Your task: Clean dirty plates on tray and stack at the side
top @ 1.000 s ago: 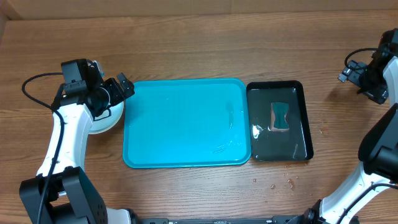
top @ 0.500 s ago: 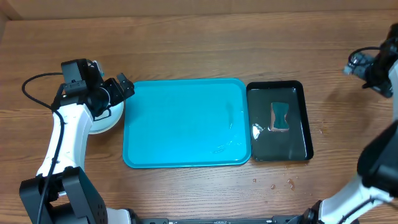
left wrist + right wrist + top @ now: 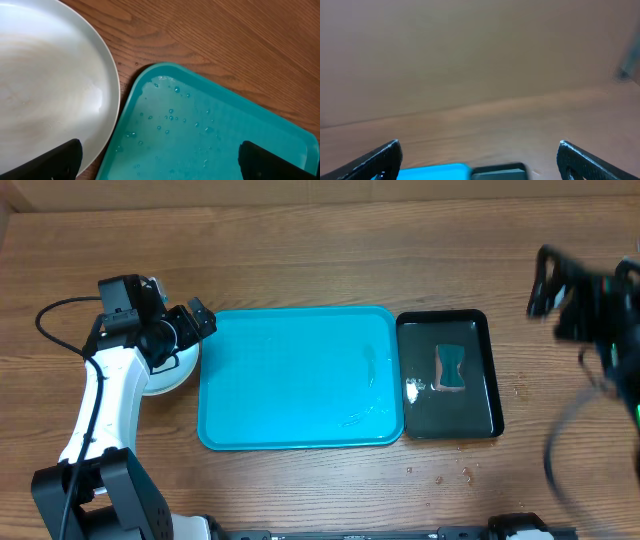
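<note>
My left fingers (image 3: 62,161) and right fingers (image 3: 380,161) are spread wide, holding nothing, and only the overhead view shows the sponge (image 3: 451,367) in the black tray (image 3: 475,405).

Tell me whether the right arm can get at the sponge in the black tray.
Probably yes: the sponge lies uncovered in the black tray, nothing over it, and the open right gripper is on that side.

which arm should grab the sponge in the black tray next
Right. The right claw hangs open near the narrow glossy black tray holding the teal sponge; the left claw sits by the round white plastic plate, past the large turquoise tray.
</note>
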Tool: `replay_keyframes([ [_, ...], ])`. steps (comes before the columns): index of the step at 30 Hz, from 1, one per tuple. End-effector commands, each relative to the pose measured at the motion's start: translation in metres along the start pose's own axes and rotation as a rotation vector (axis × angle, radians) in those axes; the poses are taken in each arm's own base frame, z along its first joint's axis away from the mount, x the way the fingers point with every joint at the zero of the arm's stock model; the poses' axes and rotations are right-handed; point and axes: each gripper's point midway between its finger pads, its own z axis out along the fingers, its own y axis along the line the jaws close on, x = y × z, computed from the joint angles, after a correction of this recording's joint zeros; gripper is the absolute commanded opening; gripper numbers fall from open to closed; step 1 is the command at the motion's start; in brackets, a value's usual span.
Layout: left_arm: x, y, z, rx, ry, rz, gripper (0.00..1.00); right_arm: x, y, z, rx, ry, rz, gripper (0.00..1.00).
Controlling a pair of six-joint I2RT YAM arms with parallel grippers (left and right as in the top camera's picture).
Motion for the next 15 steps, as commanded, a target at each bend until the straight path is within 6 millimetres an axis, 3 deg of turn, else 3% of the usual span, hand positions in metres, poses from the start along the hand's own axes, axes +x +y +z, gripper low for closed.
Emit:
replay_keyframes([
  [1,-0.006,-0.004,-0.002,0.012,-0.012,0.022,1.0,-0.005,0.01,-0.058,-0.07,-0.093,-0.015,1.0],
  [5,-0.006,-0.004,-0.002,0.012,-0.012,0.022,1.0,-0.016,0.008,-0.117,-0.115,-0.241,-0.003,1.0],
  [8,-0.006,-0.004,-0.002,0.012,-0.012,0.022,1.0,-0.015,0.004,-0.148,-0.132,-0.307,0.002,1.0],
  [12,-0.006,-0.004,-0.002,0.012,-0.012,0.022,1.0,-0.004,-0.001,-0.159,-0.129,-0.328,0.005,1.0],
  [15,-0.006,-0.004,-0.002,0.012,-0.012,0.022,1.0,0.002,-0.004,-0.153,-0.121,-0.357,0.008,1.0],
])
